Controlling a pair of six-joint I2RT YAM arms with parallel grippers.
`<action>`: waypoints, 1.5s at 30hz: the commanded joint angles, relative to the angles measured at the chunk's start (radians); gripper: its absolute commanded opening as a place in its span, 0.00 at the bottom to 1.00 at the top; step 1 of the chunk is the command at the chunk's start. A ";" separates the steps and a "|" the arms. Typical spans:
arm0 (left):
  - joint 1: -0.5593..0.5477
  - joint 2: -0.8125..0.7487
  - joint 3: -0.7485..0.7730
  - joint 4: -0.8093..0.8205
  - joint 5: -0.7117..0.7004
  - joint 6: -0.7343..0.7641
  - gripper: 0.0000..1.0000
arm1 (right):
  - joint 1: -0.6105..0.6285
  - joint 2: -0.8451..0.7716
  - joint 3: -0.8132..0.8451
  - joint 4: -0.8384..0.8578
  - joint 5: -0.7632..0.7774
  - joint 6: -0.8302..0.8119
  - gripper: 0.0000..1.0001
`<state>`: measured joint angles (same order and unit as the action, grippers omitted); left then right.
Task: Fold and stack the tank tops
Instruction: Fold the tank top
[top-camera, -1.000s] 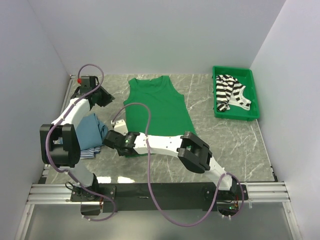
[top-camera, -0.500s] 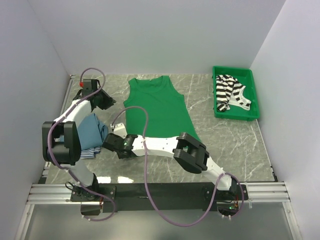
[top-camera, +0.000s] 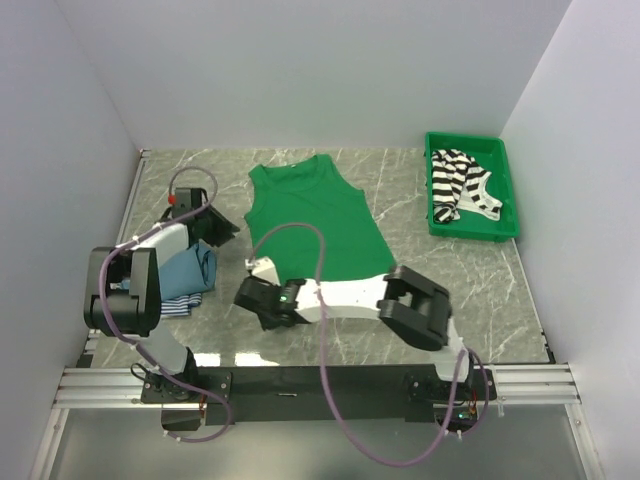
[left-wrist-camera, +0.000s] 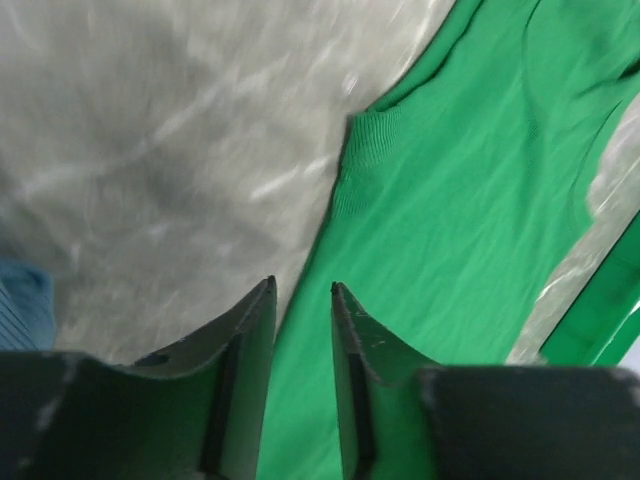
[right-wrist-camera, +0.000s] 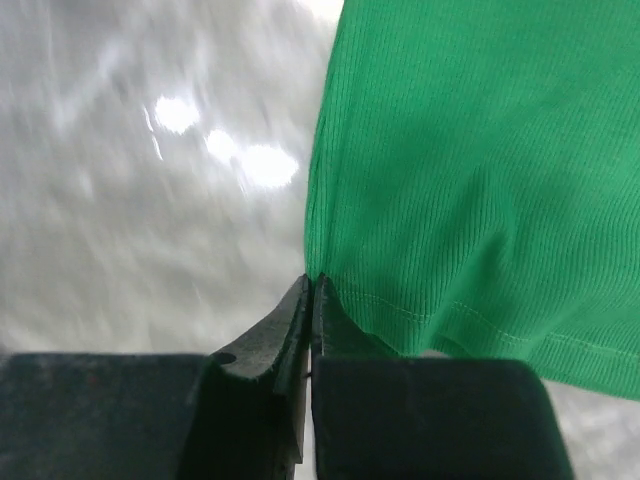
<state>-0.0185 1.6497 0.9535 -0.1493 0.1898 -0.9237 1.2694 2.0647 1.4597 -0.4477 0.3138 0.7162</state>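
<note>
1. The grey marble table (top-camera: 470, 270) carries everything, with the 2 arms reaching in from its near edge.
2. The green tank top (top-camera: 315, 215) lies spread flat near the middle of the table, neckline toward the far wall and hem toward the arms.
3. The green bin (top-camera: 472, 231) sits at the far right corner, well apart from the green tank top.
4. The blue tank top (top-camera: 190, 270) lies folded at the left, on top of the blue-white striped one (top-camera: 180, 302).
5. The black-and-white striped tank top (top-camera: 455, 185) lies crumpled inside the bin.
6. The right gripper (right-wrist-camera: 312, 285) is low at the hem's left corner, its jaws pinched together on the green cloth, which puckers toward them.
7. The left gripper (left-wrist-camera: 302, 288) hovers beside the top's left edge near the armhole, its jaws narrowly parted with nothing between them.
</note>
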 joint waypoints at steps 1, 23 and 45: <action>-0.027 -0.047 -0.065 0.141 0.048 -0.049 0.35 | 0.005 -0.158 -0.138 0.081 -0.087 -0.006 0.00; -0.123 0.157 0.045 0.094 -0.145 -0.024 0.32 | 0.007 -0.339 -0.269 0.106 -0.136 0.043 0.00; -0.081 0.073 0.229 -0.180 -0.429 0.069 0.01 | 0.021 -0.164 -0.007 0.173 -0.369 0.048 0.00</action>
<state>-0.1295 1.7809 1.1313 -0.3016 -0.1688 -0.8989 1.2739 1.8679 1.3739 -0.3107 0.0288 0.7471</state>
